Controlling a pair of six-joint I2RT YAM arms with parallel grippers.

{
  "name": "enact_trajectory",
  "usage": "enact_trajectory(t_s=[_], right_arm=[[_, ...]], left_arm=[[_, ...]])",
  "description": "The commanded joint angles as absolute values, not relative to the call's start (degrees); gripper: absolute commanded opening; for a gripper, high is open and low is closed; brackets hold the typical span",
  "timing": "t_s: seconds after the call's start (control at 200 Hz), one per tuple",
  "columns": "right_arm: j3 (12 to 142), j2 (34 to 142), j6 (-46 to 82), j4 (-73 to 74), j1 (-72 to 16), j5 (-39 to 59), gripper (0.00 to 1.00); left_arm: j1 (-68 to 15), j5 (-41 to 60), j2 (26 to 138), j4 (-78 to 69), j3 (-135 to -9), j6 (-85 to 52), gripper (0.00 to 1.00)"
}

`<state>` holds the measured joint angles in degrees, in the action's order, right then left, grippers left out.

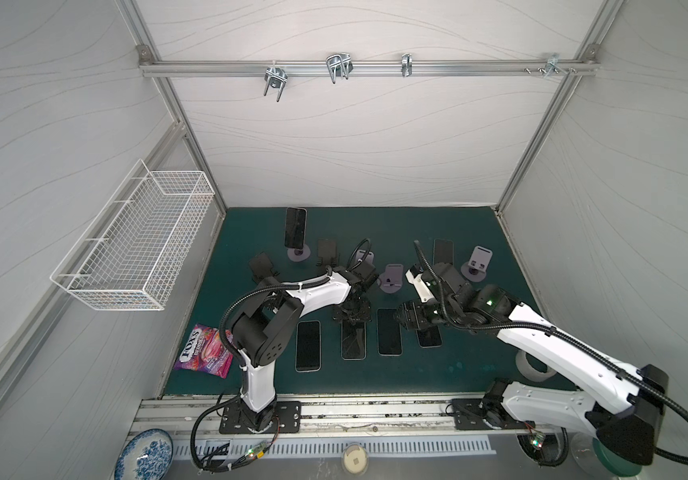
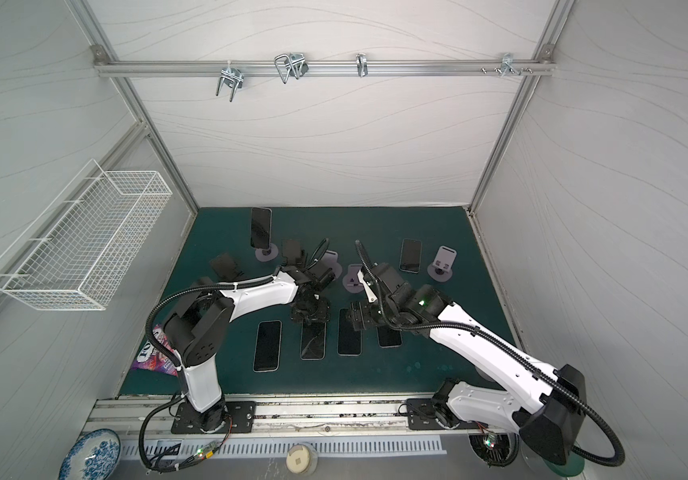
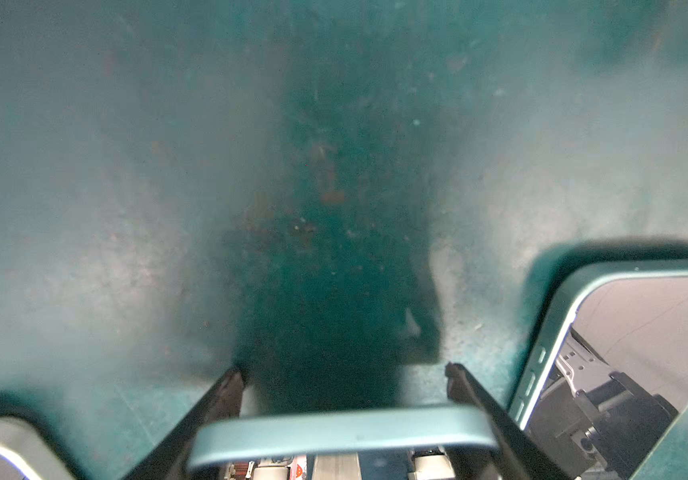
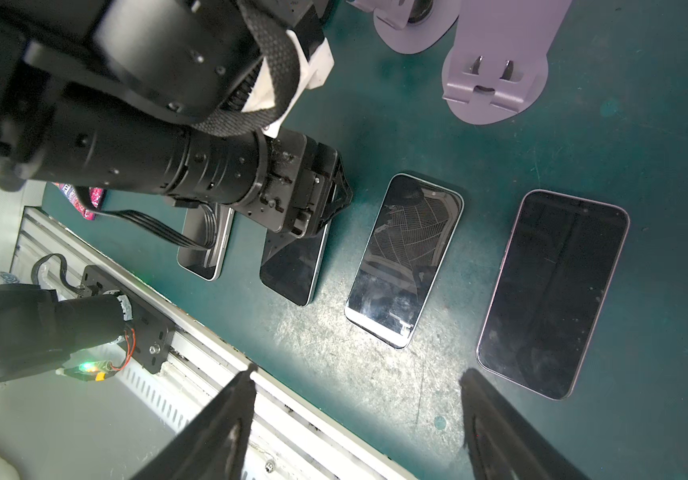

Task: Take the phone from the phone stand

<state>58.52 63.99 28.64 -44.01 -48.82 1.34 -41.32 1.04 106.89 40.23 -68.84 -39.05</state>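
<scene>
Far left, on the side wall: a white wire basket (image 1: 138,249). Below it, at the left edge of the green counter (image 1: 375,374): a Fox's sweets bag (image 1: 205,349).

Rear left: the upright phone (image 1: 295,232), leaning in its phone stand (image 1: 298,254), well apart from both arms. Near it, seemingly empty: a black stand (image 1: 261,266) and a second black stand (image 1: 328,251).

Centre left: left pincer (image 3: 344,374), open to a phone's width across the top end of a teal phone (image 3: 342,434), low over the second place in a front row of flat phones. Contact with the counter: not certain from the wrist view, though flat-looking in both top views. Left of it, a dark phone (image 1: 308,345). Right of it, a third phone (image 1: 389,332), then a purple-edged phone (image 4: 554,291). Behind the row: an empty middle purple stand (image 1: 392,280).

Centre right: right pincer (image 4: 357,376), spread wide, nothing between the fingers, hovering above the row's right end. Rear right: a rear phone (image 1: 443,251) lying flat, beside an empty right purple stand (image 1: 477,264).

Step in hand, by the look of things: setting a freed phone down into the row. Next: open the left pincer and lift straight clear without dragging the teal phone. Then reach to the rear-left stand, pinch the upright phone by its long edges, and draw it up and out over the cradle lip without toppling the base.
</scene>
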Motion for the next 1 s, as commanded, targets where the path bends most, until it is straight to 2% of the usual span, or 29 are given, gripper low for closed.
enact_trajectory(t_s=[0.0,0.7,0.995], right_arm=[[58.09,62.95,28.39,-45.40,-48.52,1.06,0.79],[57.92,62.56,28.71,-46.22,-48.52,1.44,0.79],[57.15,61.52,28.17,-46.56,-48.52,0.72,0.79]], left_arm=[[-41.57,-2.54,108.28,40.22,-68.90,-39.37,0.57],[-42.33,-2.55,110.19,40.47,-68.88,-37.40,0.65],[-43.04,-5.51,111.62,42.39,-69.61,-36.12,0.69]])
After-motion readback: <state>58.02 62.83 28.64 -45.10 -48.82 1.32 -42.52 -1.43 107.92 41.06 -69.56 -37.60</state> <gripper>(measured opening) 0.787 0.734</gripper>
